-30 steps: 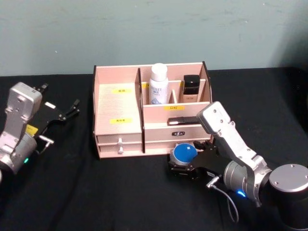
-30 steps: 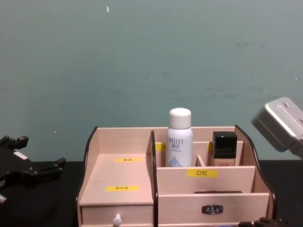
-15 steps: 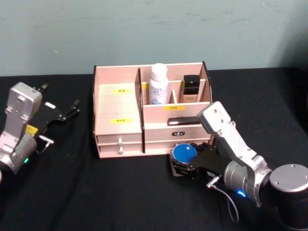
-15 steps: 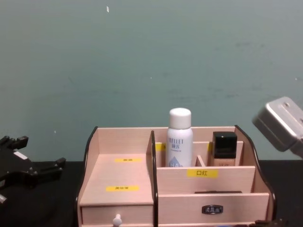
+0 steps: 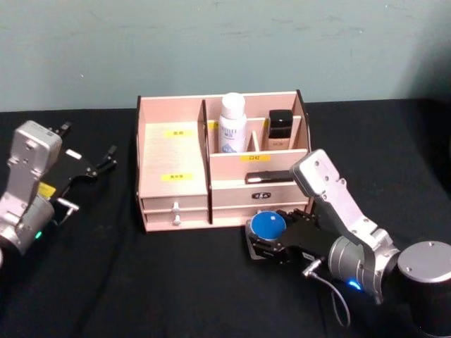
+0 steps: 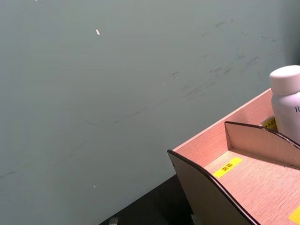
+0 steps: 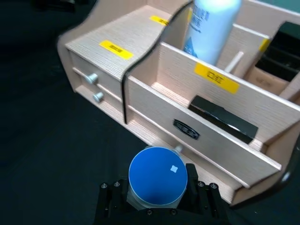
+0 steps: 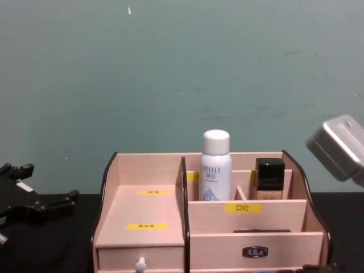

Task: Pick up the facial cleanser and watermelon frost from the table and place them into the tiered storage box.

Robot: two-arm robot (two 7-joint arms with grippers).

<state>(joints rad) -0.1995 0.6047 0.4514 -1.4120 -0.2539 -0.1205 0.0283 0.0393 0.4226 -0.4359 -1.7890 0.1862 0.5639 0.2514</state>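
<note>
Head view shows a black surface (image 5: 106, 282) carrying the tiered storage box (image 5: 173, 151), a wide pale-wood organiser with stepped compartments, yellow labels and small drawers, standing against the back wall. The right gripper (image 5: 268, 243) reaches in low, just in front of the box's lower right drawer, its jaws clenched on the watermelon frost (image 5: 269, 224), a round blue-topped tin facing up. The left gripper (image 5: 86, 144) is parked well to the box's left, its jaws spread and holding nothing. The facial cleanser (image 5: 232, 123), a white bottle, stands upright in a rear compartment; a beige bottle (image 5: 280, 128) with a black cap stands in the next one rightward. A flat black item (image 5: 268, 177) lies in the tier below them.
</note>
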